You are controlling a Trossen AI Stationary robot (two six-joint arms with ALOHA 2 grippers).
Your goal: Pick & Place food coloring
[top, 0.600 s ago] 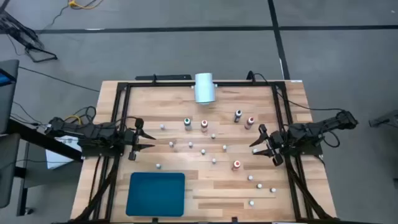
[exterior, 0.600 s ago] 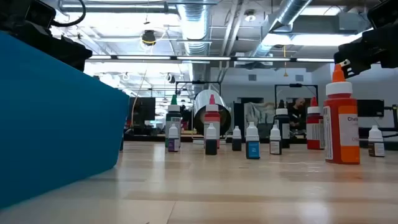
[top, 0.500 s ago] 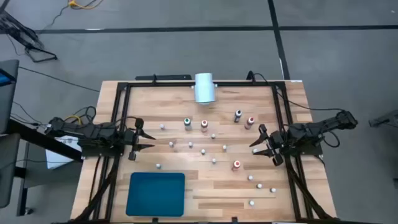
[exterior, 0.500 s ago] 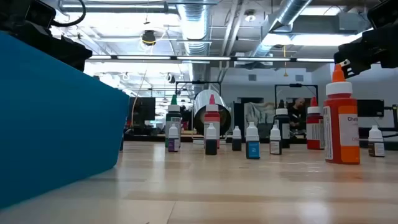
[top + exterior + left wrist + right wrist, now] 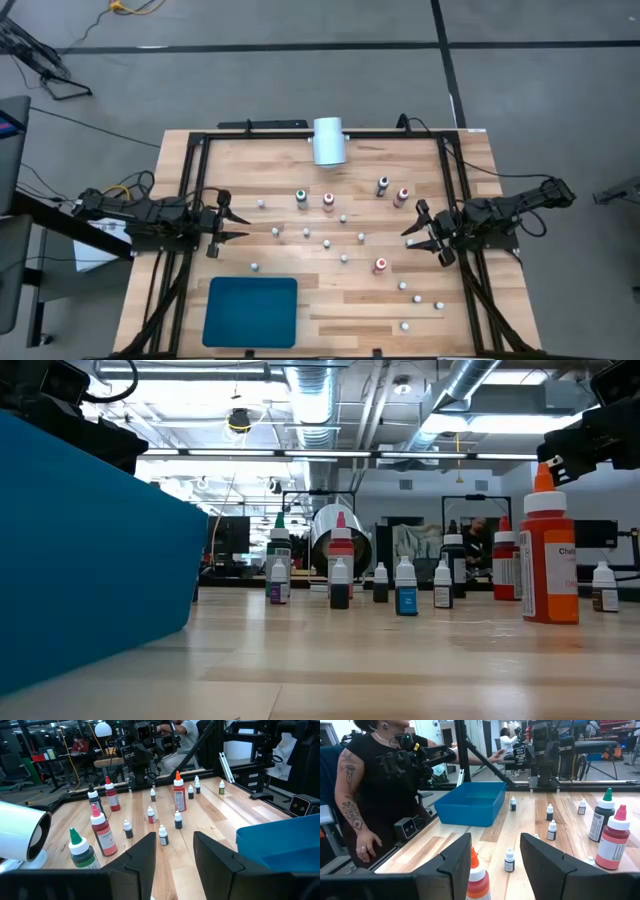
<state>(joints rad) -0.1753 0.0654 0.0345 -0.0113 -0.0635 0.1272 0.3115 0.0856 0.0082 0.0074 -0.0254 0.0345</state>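
Two arms are seen waiting at opposite edges of the desk, neither holding anything. Nearest the front edge, the teal tray is placed toward the left corner. The food coloring bottles are scattered upright over the middle and right of the wooden top (small white-capped ones among a few taller ones), none inside the tray. An orange bottle is found just beside the right gripper, apart from it. The right gripper's fingers are held apart, with only open space between them. At the left edge, the left gripper is likewise parted, its fingers closed on nothing. Farthest back, a white cylinder lies on its side at the rear edge.
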